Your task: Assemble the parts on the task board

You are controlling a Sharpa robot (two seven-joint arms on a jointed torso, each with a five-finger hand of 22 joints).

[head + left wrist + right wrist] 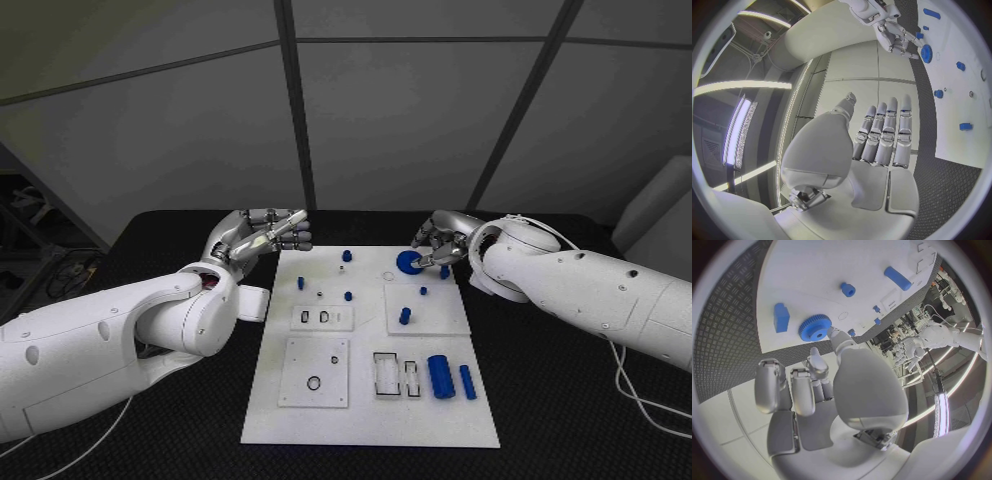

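Black table [173,230]: task board [361,425] bears blue parts [440,377] (several upright).

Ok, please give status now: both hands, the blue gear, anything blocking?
Left hand open, off the white task board. Right hand fingertips on the round blue toothed gear at the board's far side. Nothing blocking.

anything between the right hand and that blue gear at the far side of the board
Nothing visible. The right hand is already at the blue gear on the task board; in the right wrist view a fingertip touches the gear's rim, with other blue parts near it. The left hand is held off the board's far left corner.
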